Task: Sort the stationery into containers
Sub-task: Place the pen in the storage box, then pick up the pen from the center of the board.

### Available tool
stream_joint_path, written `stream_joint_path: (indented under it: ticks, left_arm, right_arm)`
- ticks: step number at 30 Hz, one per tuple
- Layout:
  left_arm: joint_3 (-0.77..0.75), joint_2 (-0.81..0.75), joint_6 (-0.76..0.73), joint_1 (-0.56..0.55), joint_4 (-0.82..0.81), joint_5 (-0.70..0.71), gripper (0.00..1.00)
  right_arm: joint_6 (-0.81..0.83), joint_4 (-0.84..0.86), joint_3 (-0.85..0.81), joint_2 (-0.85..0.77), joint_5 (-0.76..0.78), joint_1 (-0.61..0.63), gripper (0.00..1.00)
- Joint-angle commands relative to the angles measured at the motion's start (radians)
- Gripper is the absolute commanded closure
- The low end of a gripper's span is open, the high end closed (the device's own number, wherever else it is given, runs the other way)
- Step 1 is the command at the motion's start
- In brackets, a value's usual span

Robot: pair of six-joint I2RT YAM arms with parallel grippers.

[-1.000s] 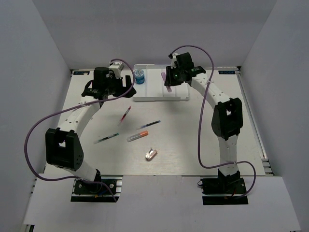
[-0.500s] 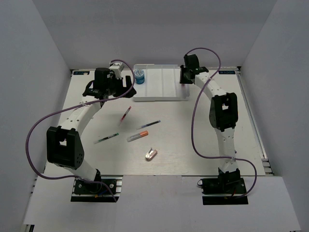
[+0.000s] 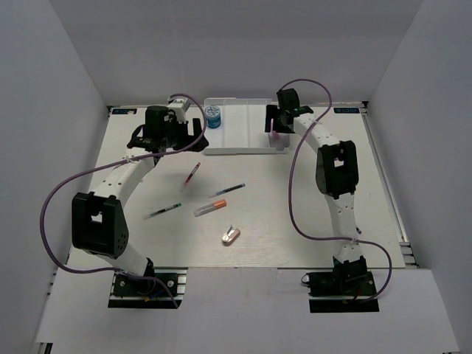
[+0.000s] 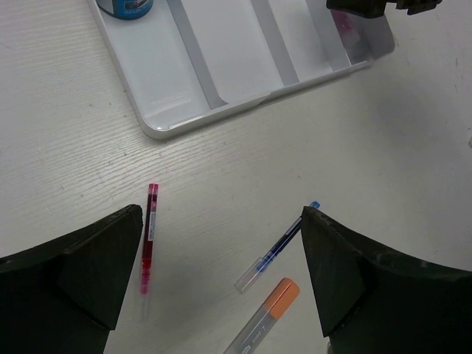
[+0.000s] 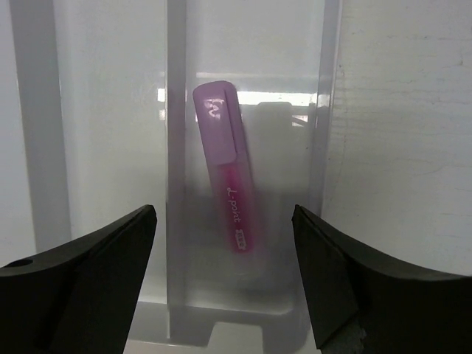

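The white tray (image 3: 243,140) stands at the back of the table. A blue jar (image 3: 214,116) sits in its left compartment. In the rightmost compartment lies a pink marker (image 5: 228,192), free of any grip, and my right gripper (image 5: 223,214) hangs open just above it. That marker (image 3: 273,133) shows under the right gripper (image 3: 274,124) from above too. My left gripper (image 4: 221,221) is open and empty, high over the red pen (image 4: 149,236), blue pen (image 4: 276,247) and orange marker (image 4: 269,317). The left gripper (image 3: 164,139) is left of the tray.
Loose on the table are the red pen (image 3: 192,175), blue pen (image 3: 231,190), orange marker (image 3: 210,207), a dark pen (image 3: 162,211) and a small pinkish eraser (image 3: 230,235). Purple cables loop beside both arms. The tray's middle compartments (image 4: 221,44) hold nothing.
My right gripper carried the pink marker from the tray's middle to its right end, opened and let it go into the rightmost compartment. The left arm has hardly moved.
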State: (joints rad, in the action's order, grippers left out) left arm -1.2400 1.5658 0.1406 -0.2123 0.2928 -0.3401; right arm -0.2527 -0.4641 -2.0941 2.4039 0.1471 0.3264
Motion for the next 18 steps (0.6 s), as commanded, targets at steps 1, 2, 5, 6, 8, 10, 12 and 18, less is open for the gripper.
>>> stream_joint_path:
  ticks: [1,2,5,6,8,10,12,18]
  left_arm:
    - [-0.029,-0.024,-0.029,0.002,0.022,-0.04,0.02]
    - [-0.032,-0.027,-0.036,0.002,0.025,-0.056,0.02]
    - [-0.044,-0.033,-0.087,0.002,0.045,-0.109,0.02]
    - [-0.045,-0.039,-0.111,0.002,0.051,-0.158,0.02]
    - [-0.047,-0.039,-0.133,0.002,0.062,-0.195,0.03]
    - [-0.047,-0.033,-0.134,0.002,0.075,-0.214,0.04]
    - [-0.049,-0.032,-0.137,0.002,0.088,-0.215,0.05]
    - [-0.055,-0.046,-0.176,0.002,0.108,-0.221,0.06]
  right_arm:
    - [0.03,0.022,-0.009,-0.096,-0.038,-0.01,0.21]
    - [0.08,0.016,0.003,-0.161,-0.07,-0.012,0.23]
    - [0.246,-0.043,0.09,-0.321,-0.131,-0.018,0.34]
    - [0.304,-0.066,0.123,-0.366,-0.17,-0.027,0.38]
    - [0.416,-0.128,0.266,-0.509,-0.179,-0.036,0.42]
    - [0.475,-0.149,0.389,-0.651,-0.167,-0.07,0.42]
    - [0.532,-0.189,0.529,-0.724,-0.161,-0.105,0.42]
    - [0.65,-0.292,0.849,-0.908,-0.118,-0.225,0.44]
